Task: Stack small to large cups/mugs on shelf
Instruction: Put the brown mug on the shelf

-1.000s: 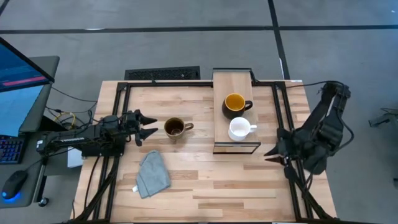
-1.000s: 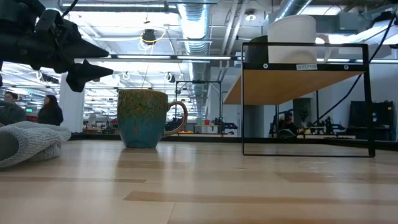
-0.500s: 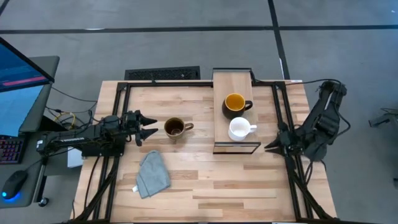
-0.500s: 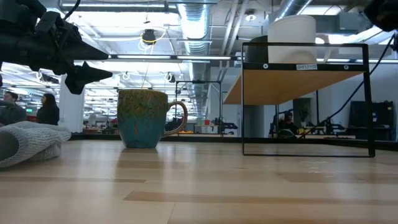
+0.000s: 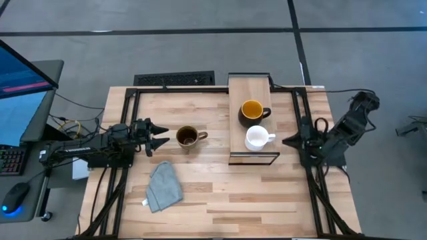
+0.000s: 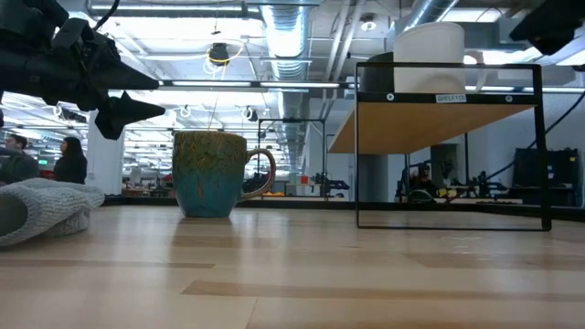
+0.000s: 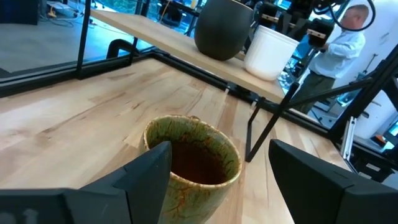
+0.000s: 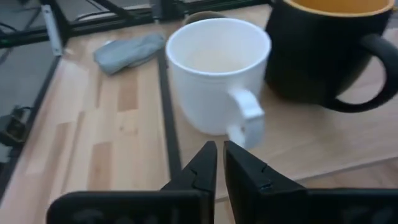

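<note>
On the shelf (image 5: 248,88) stand a dark mug with a yellow inside (image 5: 251,111) and, nearer, a small white mug (image 5: 257,138). The white mug's handle (image 8: 245,118) points at my right gripper (image 5: 285,142). That gripper hangs just right of the shelf, all but shut on nothing, its tips (image 8: 219,148) a little short of the handle. The olive-brown mug (image 5: 187,138) stands on the tabletop, handle to the right. My left gripper (image 5: 160,137) is level at its left side, open, its fingertips just short of the mug (image 7: 193,168), not touching it.
A crumpled grey cloth (image 5: 164,187) lies on the tabletop near the front, left of centre. A dark keyboard (image 5: 175,79) sits on the desk at the left. Black frame rails (image 5: 303,133) run along both table sides. Bare wood lies between the olive-brown mug and the shelf.
My right gripper has moved toward the table's far edge and a little down, from beside the shelf's near corner to level with the white mug's handle. Its fingers have drawn nearly together. The mugs have stayed where they were.
</note>
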